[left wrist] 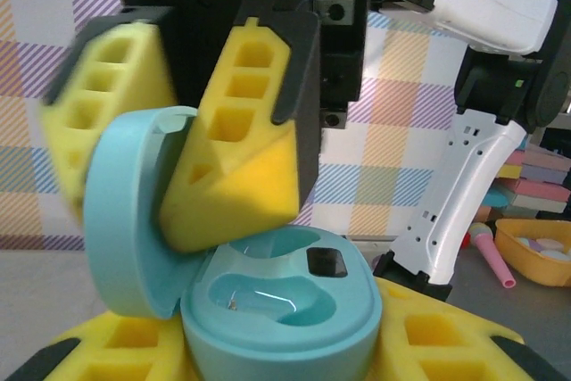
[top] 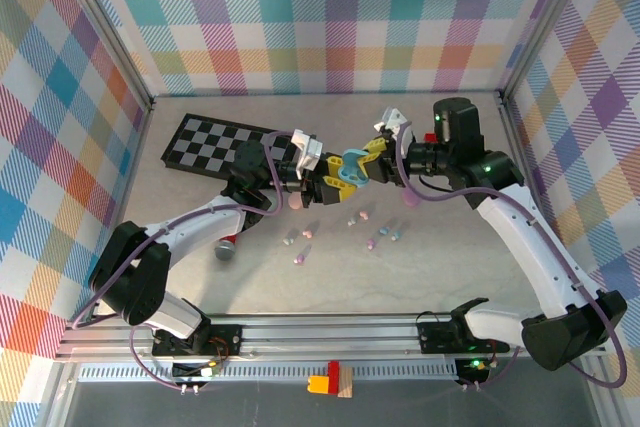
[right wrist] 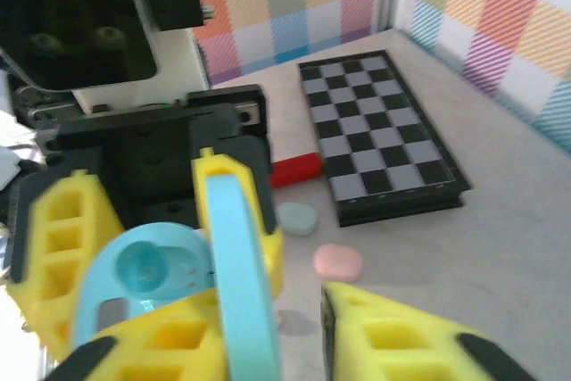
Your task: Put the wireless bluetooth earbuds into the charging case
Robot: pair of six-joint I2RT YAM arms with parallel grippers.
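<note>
Left tool (top: 330,185) clamped on base of blue charging case (left wrist: 281,310), held up off the counter (top: 450,267). Right tool (top: 373,152) pinched on the raised lid (left wrist: 125,211). Earbuds (top: 383,233) lie scattered loose on counter beneath, apart from both tools.

Loose earbuds (top: 352,219) in middle of table (top: 430,267) small; different colours visible, but too small to tell stems apart. Blue case (left wrist: 285,318) base cut off by left wrist view's bottom edge; one well partly hidden behind a yellow finger (left wrist: 250,176) of right gripper (top: 365,157), its other finger blurred. Case lid (right wrist: 239,283) seen edge-on in right wrist view, inner face hidden; can't tell if that gripper pinches it.
</note>
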